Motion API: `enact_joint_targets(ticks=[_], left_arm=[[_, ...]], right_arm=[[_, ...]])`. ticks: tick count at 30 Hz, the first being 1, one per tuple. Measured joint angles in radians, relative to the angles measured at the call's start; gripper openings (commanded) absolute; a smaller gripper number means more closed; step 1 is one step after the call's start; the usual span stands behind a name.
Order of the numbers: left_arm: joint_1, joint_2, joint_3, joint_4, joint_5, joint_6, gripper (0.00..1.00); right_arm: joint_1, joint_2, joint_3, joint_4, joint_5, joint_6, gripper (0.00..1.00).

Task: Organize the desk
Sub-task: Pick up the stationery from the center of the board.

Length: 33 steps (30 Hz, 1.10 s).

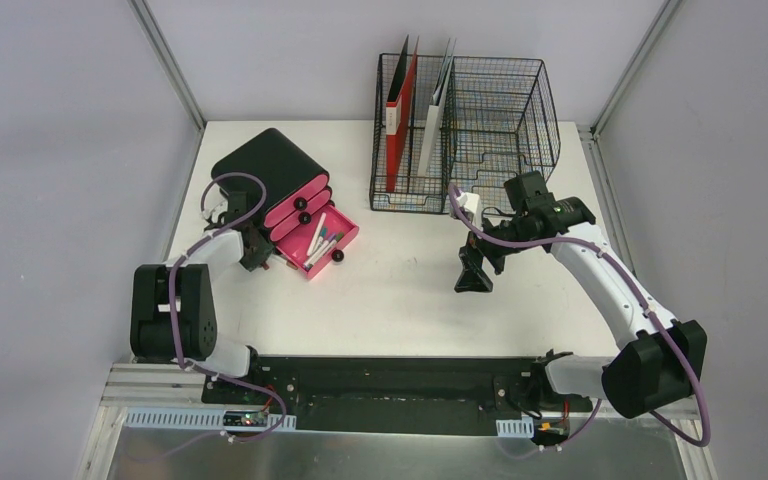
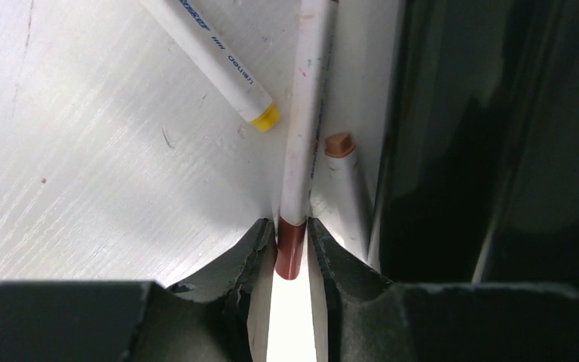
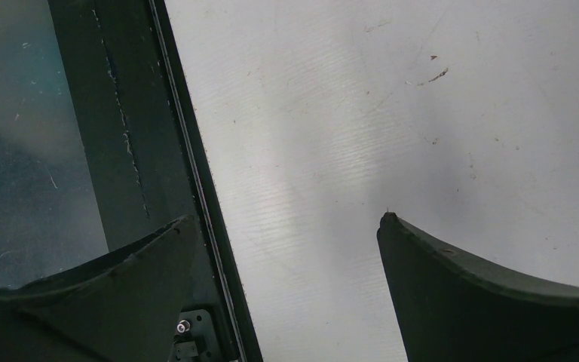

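Note:
The white desk [image 1: 400, 310] carries a black drawer unit with pink drawers [image 1: 270, 170] at the left. Its bottom drawer [image 1: 345, 232] is pulled out, with pens in it. My left gripper [image 1: 253, 255] is low at the unit's left side. In the left wrist view its fingertips press both sides of a white pen with a dark red end [image 2: 301, 136], so the left gripper [image 2: 292, 222] is shut on it. The pen lies on the desk along the black unit's wall [image 2: 497, 151]. My right gripper [image 1: 473, 275] hovers open over mid-desk, and the right gripper [image 3: 286, 217] holds nothing.
Two more pens lie by the held one: a yellow-ended one [image 2: 219, 56] and a brown-tipped one [image 2: 344, 170]. A black wire-mesh rack [image 1: 500, 130] holding a red folder [image 1: 398, 130] and a white one stands at the back. A black rail [image 3: 188, 151] shows under the right gripper.

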Motion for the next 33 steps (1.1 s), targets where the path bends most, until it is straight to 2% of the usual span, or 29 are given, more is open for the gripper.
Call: enact_joint_targets(ticks=[5,10,14,26,33], left_arm=[[0.000,0.054,0.064,-0.068,-0.010,-0.027,0.20],[0.006,0.074,0.091,-0.117,-0.018,-0.053,0.07],[0.006,0.056,0.084,-0.119,-0.016,-0.052,0.01],[0.006,-0.264,-0.041,-0.138,0.024,-0.024,0.00],[0.006,-0.444,-0.141,-0.130,0.127,-0.023,0.00]], right_arm=[[0.000,0.000,0.000,0.000,0.000,0.000,0.93],[0.000,0.000,0.000,0.000,0.000,0.000,0.93],[0.000,0.000,0.000,0.000,-0.001,0.000,0.93],[0.000,0.000,0.000,0.000,-0.017,0.000,0.93],[0.000,0.000,0.000,-0.011,-0.077,0.000,0.94]])
